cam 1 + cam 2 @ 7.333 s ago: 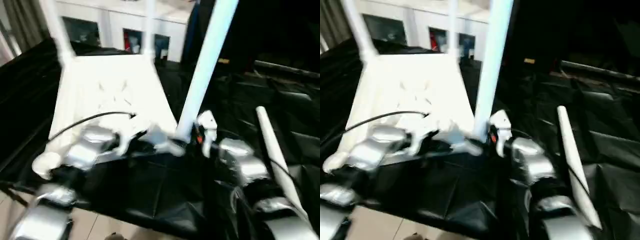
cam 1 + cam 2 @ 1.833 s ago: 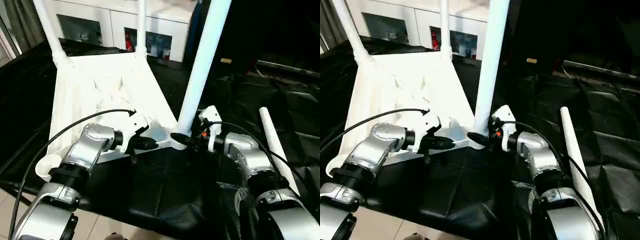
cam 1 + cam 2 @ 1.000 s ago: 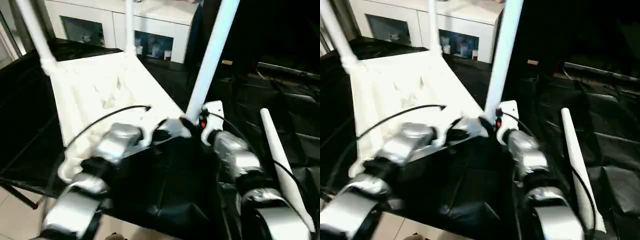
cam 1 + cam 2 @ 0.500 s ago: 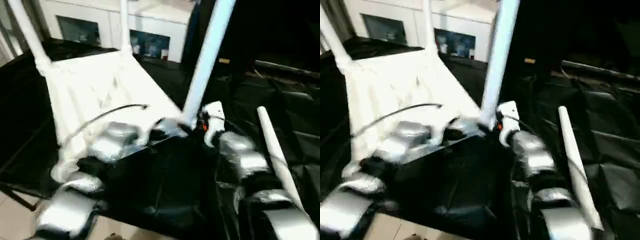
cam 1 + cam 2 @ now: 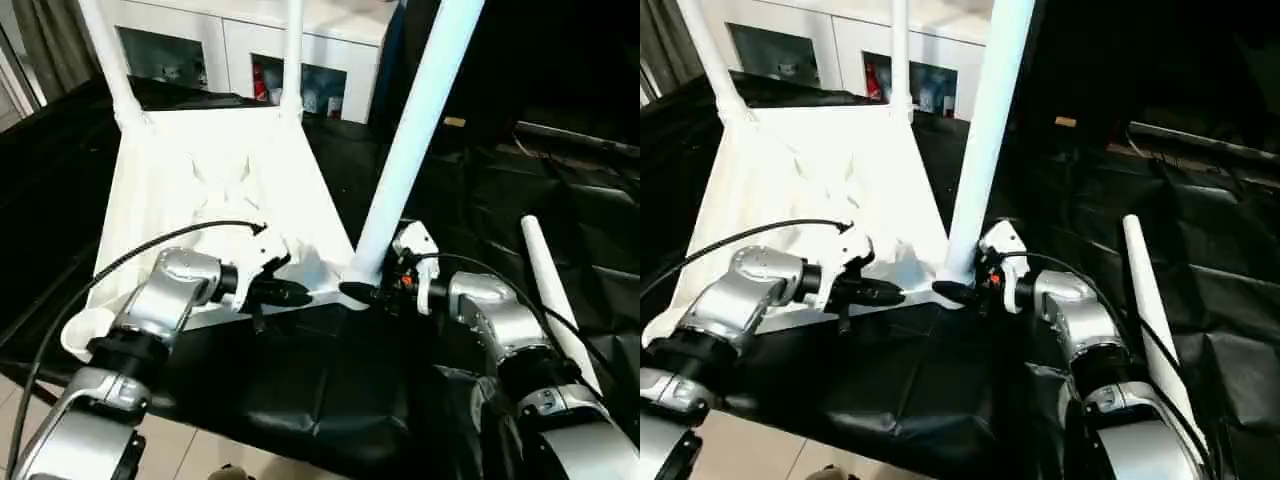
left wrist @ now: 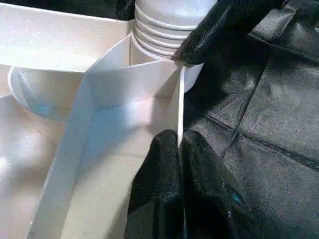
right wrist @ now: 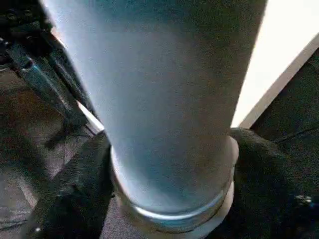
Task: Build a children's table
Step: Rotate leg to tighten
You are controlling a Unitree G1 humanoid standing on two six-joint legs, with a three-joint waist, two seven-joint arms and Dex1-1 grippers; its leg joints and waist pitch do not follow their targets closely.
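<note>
A work surface draped in black cloth (image 5: 330, 390) is seen in front of a white cabinet (image 5: 240, 45) with glass doors. The tabletop (image 5: 215, 200) lies upside down on the cloth, with three legs standing in its sockets; against the view of a second ago it has been swung back roughly square to the robot. The near right leg (image 5: 410, 130) is grasped at its base by the right gripper (image 5: 362, 293), one finger on either side. The tabletop's near rim is pinched by the clenched left gripper (image 5: 285, 293). A fourth leg (image 5: 550, 290) lies loose to the right, so one socket is judged still unfilled.
</note>
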